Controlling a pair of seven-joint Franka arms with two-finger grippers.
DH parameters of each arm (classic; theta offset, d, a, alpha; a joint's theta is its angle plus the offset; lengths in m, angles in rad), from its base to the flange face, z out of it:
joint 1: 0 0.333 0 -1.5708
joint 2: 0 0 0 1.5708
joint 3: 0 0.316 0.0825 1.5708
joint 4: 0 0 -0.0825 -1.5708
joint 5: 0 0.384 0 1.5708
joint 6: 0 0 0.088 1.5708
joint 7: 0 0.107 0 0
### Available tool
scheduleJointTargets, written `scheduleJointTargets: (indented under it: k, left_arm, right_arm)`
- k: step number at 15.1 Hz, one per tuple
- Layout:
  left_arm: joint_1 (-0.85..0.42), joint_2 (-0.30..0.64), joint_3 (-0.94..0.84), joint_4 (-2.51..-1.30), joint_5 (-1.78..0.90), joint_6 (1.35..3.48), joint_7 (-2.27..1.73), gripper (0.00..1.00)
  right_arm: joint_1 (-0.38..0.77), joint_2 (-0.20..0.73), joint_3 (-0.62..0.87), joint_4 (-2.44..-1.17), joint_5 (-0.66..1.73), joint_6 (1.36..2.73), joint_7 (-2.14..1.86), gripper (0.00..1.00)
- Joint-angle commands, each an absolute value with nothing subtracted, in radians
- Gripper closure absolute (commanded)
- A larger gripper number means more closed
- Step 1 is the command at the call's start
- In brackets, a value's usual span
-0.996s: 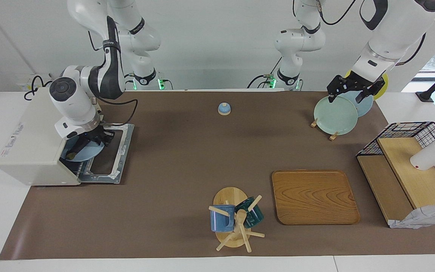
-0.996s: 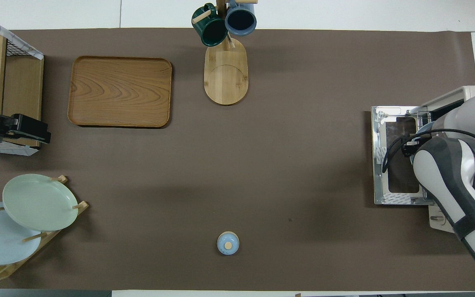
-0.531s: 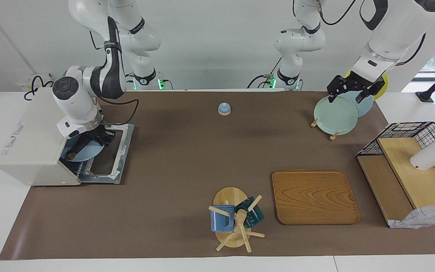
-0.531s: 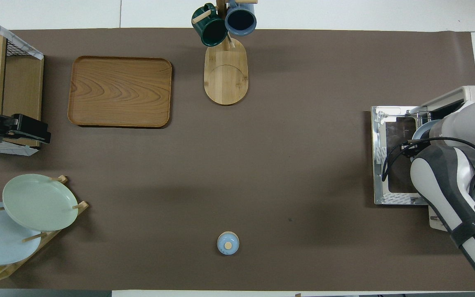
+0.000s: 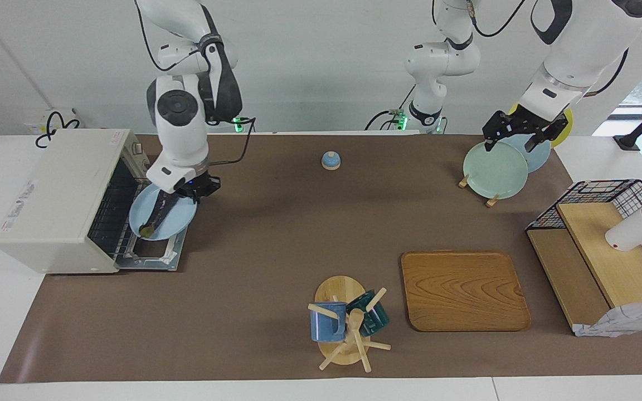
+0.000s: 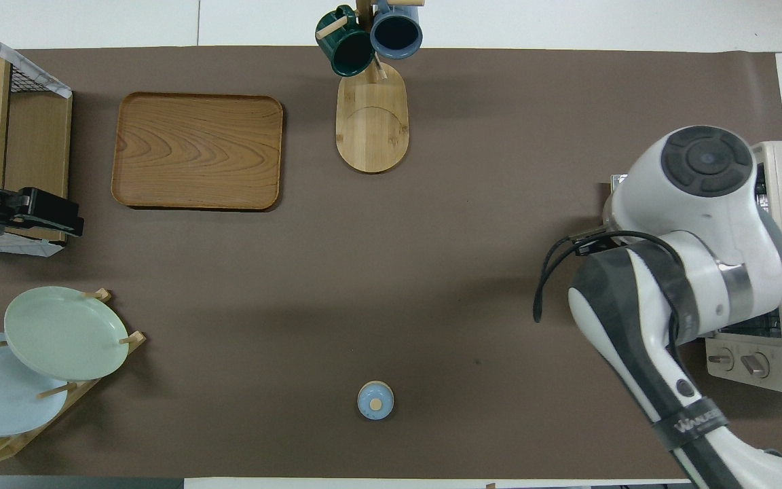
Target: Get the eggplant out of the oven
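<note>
So the eggplant (image 5: 156, 213) is lying on a light blue plate (image 5: 175, 221) that our right gripper (image 5: 191, 191) has clamped by the rim, held up over the dropped door of the oven (image 5: 53, 195), clear of the rack. We'd say we're mid-extraction; next we need to carry it level to bare mat and set it down. Left gripper (image 5: 516, 132) waits beside the plate rack, fingers apart. Count: one eggplant, one oven, two mugs, one wooden tray (image 5: 463, 289), one bell (image 5: 330, 160).
</note>
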State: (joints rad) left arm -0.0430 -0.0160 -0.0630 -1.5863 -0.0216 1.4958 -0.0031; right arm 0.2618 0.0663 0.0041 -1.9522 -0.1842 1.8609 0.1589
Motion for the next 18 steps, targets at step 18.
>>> scheduleJointTargets:
  k: [18]
  left_arm:
    - [-0.035,-0.029,-0.069,-1.589,-0.002,1.489,0.006,0.0]
  right_arm:
    - [0.821,0.497,0.021,-1.512,-0.117,1.986,0.891,1.0]
